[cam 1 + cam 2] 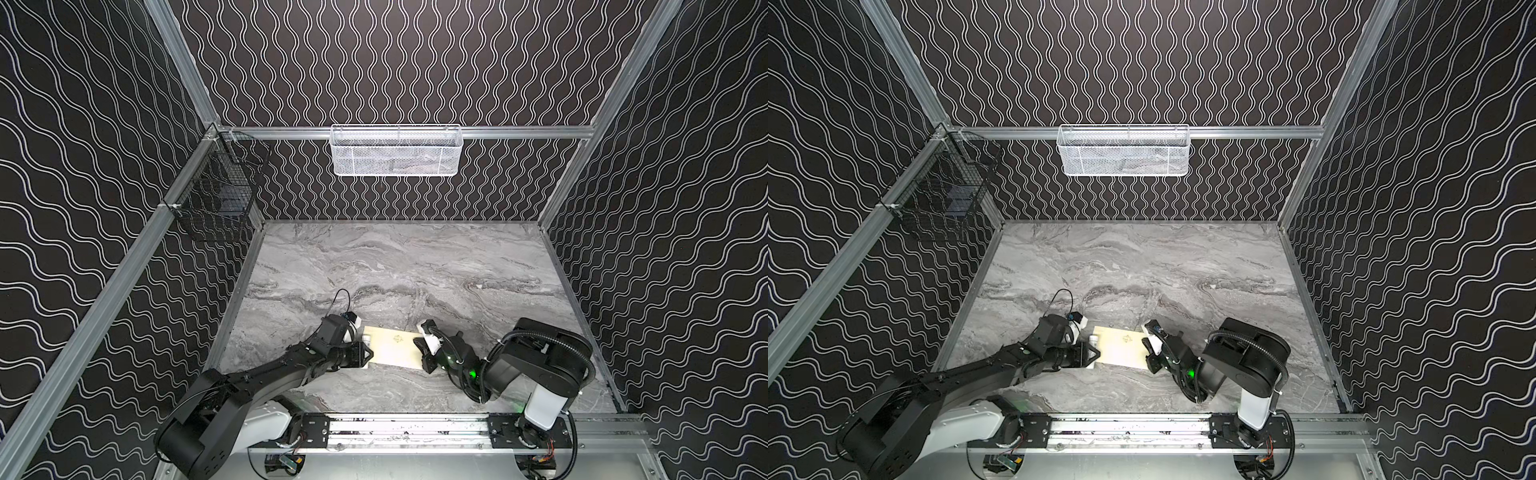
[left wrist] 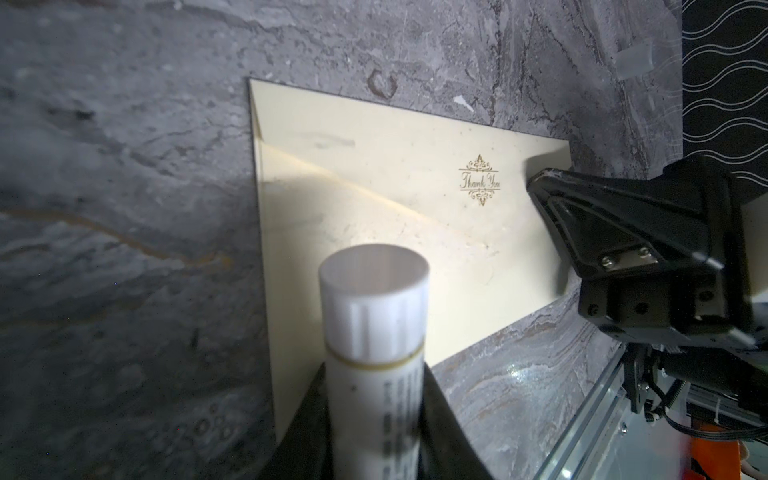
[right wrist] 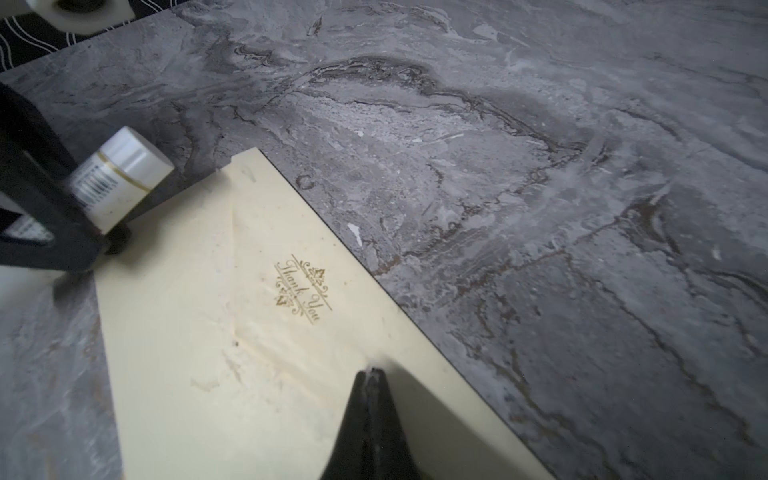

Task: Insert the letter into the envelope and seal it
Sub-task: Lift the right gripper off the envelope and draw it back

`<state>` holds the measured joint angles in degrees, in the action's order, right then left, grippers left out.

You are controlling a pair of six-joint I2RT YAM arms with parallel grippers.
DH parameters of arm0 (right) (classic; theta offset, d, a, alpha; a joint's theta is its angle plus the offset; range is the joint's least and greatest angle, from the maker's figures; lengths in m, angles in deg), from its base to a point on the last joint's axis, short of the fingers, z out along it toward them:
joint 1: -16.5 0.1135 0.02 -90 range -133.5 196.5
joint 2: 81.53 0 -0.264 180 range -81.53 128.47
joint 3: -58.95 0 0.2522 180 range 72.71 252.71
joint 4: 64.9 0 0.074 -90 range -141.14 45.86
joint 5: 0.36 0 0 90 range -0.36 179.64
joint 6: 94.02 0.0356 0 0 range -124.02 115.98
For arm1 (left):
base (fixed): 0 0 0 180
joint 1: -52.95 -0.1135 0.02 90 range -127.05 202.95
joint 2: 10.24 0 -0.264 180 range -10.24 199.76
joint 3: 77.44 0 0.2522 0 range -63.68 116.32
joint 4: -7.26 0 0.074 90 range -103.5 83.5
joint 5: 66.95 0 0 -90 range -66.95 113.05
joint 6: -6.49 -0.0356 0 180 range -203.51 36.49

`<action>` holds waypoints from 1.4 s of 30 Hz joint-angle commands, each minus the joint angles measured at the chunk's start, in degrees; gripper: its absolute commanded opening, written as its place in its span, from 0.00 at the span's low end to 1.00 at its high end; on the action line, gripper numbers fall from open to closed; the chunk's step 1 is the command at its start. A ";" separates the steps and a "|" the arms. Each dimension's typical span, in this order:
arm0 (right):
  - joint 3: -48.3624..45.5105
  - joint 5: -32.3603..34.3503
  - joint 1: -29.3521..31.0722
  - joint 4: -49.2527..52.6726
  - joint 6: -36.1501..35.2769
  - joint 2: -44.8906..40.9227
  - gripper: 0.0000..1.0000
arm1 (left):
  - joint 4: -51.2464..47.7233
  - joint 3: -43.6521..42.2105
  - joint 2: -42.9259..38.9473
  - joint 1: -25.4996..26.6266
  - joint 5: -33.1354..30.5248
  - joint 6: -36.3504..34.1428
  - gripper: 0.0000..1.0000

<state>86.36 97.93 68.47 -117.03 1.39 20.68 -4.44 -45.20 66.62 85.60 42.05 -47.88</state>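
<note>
At lower centre of both top views, left of envelope (image 1: 392, 347): found left gripper (image 2: 374, 370) clamped on white glue stick (image 2: 374, 299), cap seemingly on, stick end at envelope's short edge. Found right gripper (image 3: 371, 376) closed tight, empty, tips pressing down on envelope's opposite end. Envelope flat on marble table (image 1: 395, 266), flap folded down, "Thank You" mark up. Letter seen nowhere; judged inside, unconfirmed. Insertion and flap closure judged done. Left: confirm bond, release, set stick down.
</note>
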 commanded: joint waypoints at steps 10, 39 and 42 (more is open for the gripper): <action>-4.99 0.67 -5.61 -3.79 4.79 -1.65 0.00 | -2.15 0.06 -0.30 0.01 -1.95 -0.20 0.00; -0.73 -3.94 -7.40 -1.52 3.19 0.73 0.00 | -0.62 -0.55 -0.97 -0.03 0.22 -0.24 0.00; 0.22 -3.54 -7.78 -0.36 1.61 0.96 0.00 | 0.08 -0.64 -0.77 -0.03 1.03 -0.09 0.00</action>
<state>86.10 92.19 60.99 -118.30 4.30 21.14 -4.46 -45.77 65.62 85.60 41.92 -47.90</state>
